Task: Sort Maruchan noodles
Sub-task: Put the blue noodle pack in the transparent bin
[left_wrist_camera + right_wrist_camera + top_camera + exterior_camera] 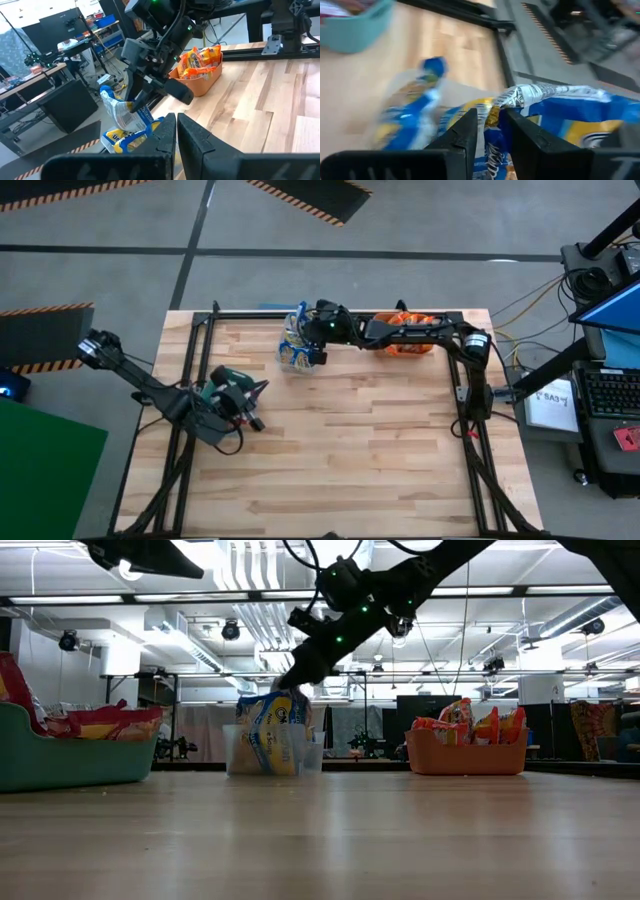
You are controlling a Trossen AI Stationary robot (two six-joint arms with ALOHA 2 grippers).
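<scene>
1. The right gripper (134, 106) reaches across the far edge of the table and pinches the crimped end of a blue-and-yellow Maruchan packet (540, 107) between its fingers (462, 131); the grip is at the seal, probably because that thin flap is the easiest part to catch.
2. The packet hangs from that pinch over the clear bin (262, 752), which stands at the far edge of the table, left of centre. It looks about to be dropped in with its own kind.
3. The clear bin already holds other blue-and-yellow packets (127, 137), some standing on edge, so that colour evidently belongs there.
4. To the right along the same edge sits the orange bin (465, 758), holding orange-red packets (197, 60); the right arm passes above it.
5. The teal bin (70, 758) is at the left of the table and carries red packets (105, 720), a third group kept apart.
6. The left gripper (252, 402) waits near the teal bin, well apart from the clear bin, its fingers (165, 137) pressed nearly together on nothing.
7. The wooden table (380, 460) shows no loose packets, so I judge the sorting to be close to finished.
</scene>
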